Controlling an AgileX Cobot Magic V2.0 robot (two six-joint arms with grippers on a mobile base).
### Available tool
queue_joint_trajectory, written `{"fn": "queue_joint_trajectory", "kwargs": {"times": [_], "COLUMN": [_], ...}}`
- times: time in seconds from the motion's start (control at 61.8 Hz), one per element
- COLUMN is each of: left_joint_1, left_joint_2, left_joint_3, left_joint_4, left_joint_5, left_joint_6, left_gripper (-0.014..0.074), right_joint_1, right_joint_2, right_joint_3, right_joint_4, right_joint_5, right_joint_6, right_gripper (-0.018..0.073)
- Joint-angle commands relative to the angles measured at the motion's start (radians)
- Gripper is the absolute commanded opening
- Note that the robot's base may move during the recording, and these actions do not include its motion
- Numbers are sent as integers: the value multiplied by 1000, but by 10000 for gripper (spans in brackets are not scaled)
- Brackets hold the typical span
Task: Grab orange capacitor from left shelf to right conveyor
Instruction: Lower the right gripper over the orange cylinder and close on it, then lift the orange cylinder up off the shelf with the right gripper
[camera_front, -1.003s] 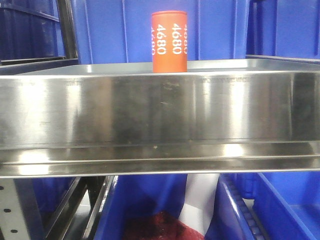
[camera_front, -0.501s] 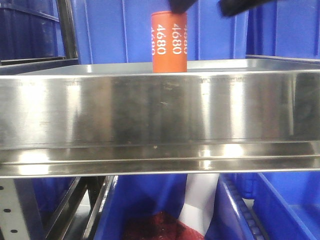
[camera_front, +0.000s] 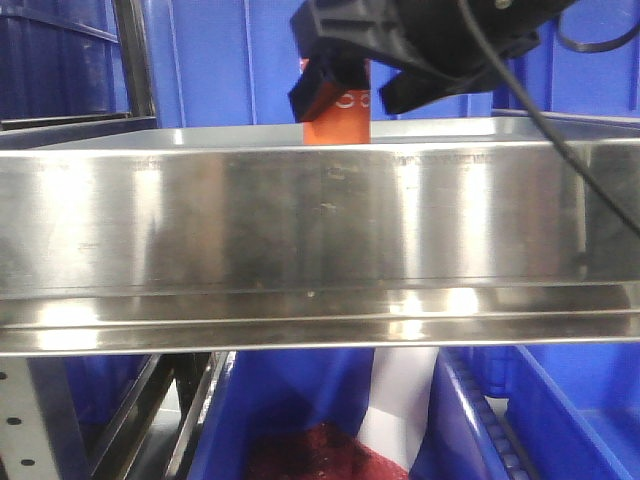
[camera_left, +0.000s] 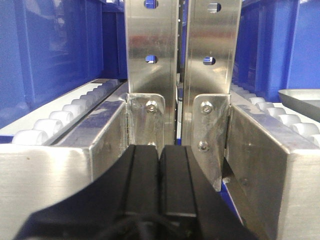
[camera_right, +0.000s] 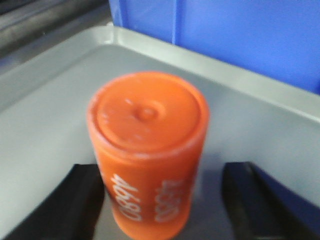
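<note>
While left gripper (camera_left: 160, 150) sits closed, right gripper (camera_right: 160, 170) straddles orange capacitor (camera_right: 147, 120), jaws apart

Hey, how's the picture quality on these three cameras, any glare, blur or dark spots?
Front-facing view: bright glare bands streak the steel lip of the left shelf, and the right hand is a dark, featureless shape around the orange capacitor. Right wrist view: soft focus, the capacitor's white print smeared. Left wrist view: sharp, mild shine on the metal brackets.
</note>
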Motion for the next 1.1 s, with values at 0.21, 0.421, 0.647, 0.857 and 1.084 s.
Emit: {"fn": "queue_joint_trajectory", "kwargs": {"times": [0.21, 0.421, 0.647, 0.857, 1.084], "left_joint_1": [2, 2, 2, 2, 2], "left_joint_2": [6, 6, 6, 6, 6], "left_joint_3": [-8, -8, -8, -8, -8], "left_joint_4": [-6, -6, -6, -6, -6], "left_joint_5": [-81, -81, -81, -81, -81], "left_joint_6": [0, 0, 0, 0, 0], "left_gripper": [-105, -105, -105, -105, -105], "right_joint_1": [3, 3, 3, 3, 3], "right_joint_2": [-35, -46, -178, -362, -512], "right_joint_3": [-37, -37, -37, -32, -4], "right_joint_4": [-10, -10, -13, -57, -91], "right_joint_5": [-109, -115, -83, 56, 188], "right_joint_6": [-11, -11, -11, -11, -11], "right_gripper": [78, 48, 50, 51, 51]}}
